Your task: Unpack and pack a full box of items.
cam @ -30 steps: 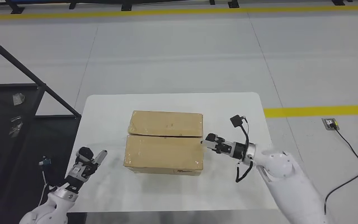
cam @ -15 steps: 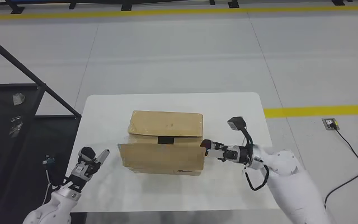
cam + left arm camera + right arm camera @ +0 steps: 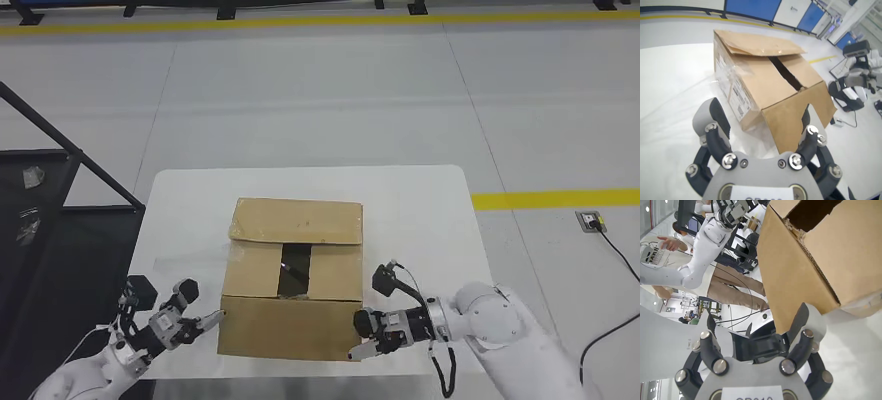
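Box (image 3: 255, 300): side label (image 3: 738, 95) in left wrist view, dark gap (image 3: 294, 272) from above.

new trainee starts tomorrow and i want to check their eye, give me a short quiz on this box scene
1. True or false: the left tool and the right tool are both open.
2. The near flap of the box is: A) folded out and down the front; B) taped flat on top; C) torn off.
3. Short answer: which long flap lies over part of the top, near or far?

Key
1. True. Each tool sits at a side edge of the near flap with its fingers apart.
2. A.
3. The far flap. A dark gap shows between the inner flaps in front of it.
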`<state>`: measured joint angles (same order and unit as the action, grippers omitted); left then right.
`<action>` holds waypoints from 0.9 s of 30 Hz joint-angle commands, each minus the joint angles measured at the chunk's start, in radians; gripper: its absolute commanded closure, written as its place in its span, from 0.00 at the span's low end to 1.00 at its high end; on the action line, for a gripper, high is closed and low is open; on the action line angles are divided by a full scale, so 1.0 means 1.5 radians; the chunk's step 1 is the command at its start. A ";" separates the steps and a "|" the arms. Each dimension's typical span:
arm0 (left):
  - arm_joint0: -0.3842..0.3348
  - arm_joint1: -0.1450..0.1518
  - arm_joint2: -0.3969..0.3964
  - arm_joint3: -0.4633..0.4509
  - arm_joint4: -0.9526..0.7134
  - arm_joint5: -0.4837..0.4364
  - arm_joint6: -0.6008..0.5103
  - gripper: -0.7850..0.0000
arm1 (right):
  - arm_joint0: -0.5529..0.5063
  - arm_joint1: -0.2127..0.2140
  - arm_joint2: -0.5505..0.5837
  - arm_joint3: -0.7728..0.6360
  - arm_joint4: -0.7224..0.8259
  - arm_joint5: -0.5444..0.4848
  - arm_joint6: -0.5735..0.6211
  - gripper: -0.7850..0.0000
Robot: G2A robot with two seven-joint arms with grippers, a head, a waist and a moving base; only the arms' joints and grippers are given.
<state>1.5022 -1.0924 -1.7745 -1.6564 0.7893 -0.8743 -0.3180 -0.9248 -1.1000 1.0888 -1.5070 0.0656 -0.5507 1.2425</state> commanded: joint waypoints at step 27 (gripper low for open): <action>-0.008 0.004 0.044 0.018 0.220 -0.003 0.078 0.00 | 0.091 -0.029 -0.021 0.120 0.383 0.231 -0.077 0.00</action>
<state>1.4896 -1.0858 -1.7082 -1.6291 1.1197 -0.8781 -0.2007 -0.8111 -1.1367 1.0746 -1.3713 0.6071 -0.2174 1.1115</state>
